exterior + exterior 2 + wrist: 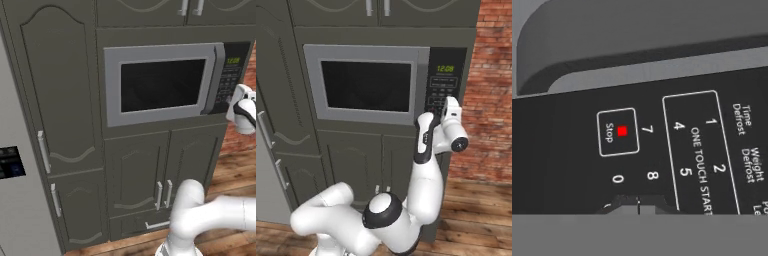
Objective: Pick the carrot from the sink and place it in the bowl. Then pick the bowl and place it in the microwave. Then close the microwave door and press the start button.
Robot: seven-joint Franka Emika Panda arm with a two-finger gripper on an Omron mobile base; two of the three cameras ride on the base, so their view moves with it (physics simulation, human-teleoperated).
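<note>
Microwave sits built into the dark cabinetry, across the upper middle of both base views, and its door lies flush with the front, its grey handle bar upright beside the black keypad with the green display. So the closing step looks done. Whether the bowl and carrot are inside cannot be told, since the black window shows nothing behind it.

What appears left is the press on the start button. The gripper is raised to the keypad at the right side of the microwave; in the right base view the hand sits right over the lower buttons. In the hand view the panel is rolled sideways and very near: a boxed Stop key with a red square sits at centre left, with digits and a "one touch start" block to its right. The jaws are together, their dark tips meeting at the bottom centre of that view, holding nothing, a fit pose for poking a key. No start key can be picked out here, so I cannot say whether the tips are lined up on it or touching the panel.
</note>
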